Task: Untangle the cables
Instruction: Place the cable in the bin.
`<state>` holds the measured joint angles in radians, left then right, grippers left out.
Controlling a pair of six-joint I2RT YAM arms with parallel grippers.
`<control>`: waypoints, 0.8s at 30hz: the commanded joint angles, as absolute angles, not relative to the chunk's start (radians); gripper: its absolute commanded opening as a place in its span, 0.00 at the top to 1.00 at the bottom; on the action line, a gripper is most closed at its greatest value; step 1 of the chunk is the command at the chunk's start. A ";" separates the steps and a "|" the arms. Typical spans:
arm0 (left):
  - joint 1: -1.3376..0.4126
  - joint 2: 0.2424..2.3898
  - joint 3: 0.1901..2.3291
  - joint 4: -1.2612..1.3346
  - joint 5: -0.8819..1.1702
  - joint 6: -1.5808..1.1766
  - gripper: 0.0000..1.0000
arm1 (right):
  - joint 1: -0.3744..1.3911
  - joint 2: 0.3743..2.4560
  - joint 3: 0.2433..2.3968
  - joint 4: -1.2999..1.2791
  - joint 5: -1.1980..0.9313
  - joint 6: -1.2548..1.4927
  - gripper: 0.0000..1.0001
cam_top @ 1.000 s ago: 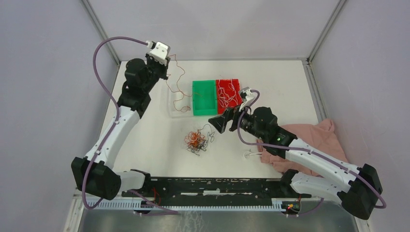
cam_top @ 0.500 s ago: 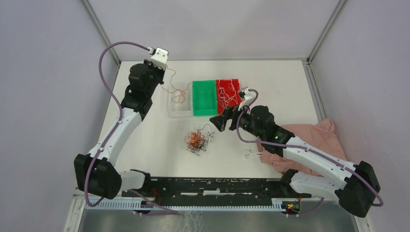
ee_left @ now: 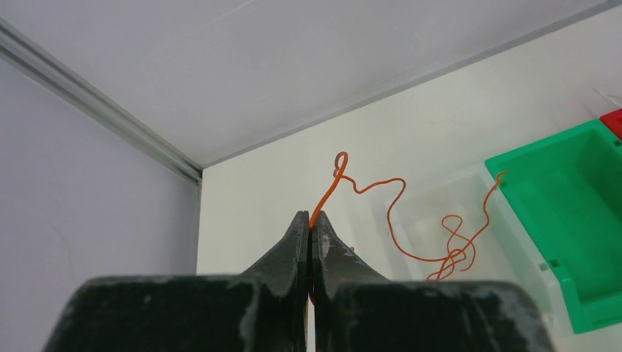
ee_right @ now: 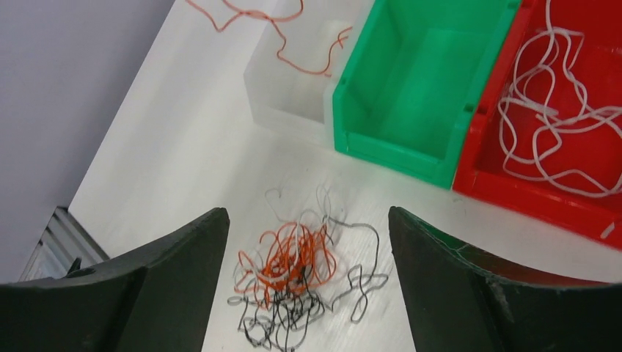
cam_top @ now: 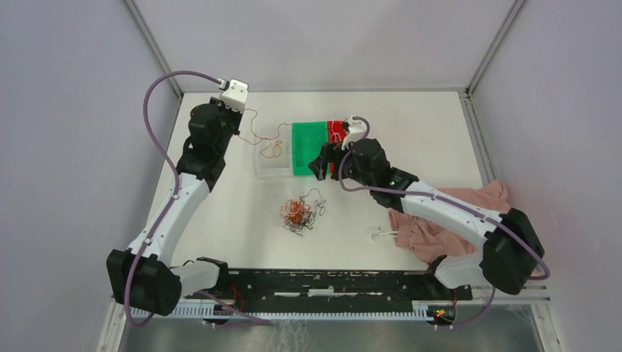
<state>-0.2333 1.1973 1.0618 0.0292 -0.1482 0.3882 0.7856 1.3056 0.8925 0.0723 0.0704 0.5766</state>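
Pinching orange cable (ee_left: 327,192) in left tool (ee_left: 311,223), right tool (ee_right: 306,217) spread beside green bin (ee_right: 389,150)

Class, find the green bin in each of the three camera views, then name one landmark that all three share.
Top external: green bin just above centre.
Left wrist: green bin at the right edge, partly cut off.
Right wrist: green bin at top centre.
Shared landmark: the clear tray beside it, with an orange cable trailing into it.

No readable text, labels, brands, numbers or signs on anything in view.
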 commanded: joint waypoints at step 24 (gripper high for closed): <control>-0.229 1.296 1.099 -0.048 0.070 0.290 0.97 | 0.786 2.120 1.649 0.151 0.040 0.717 0.50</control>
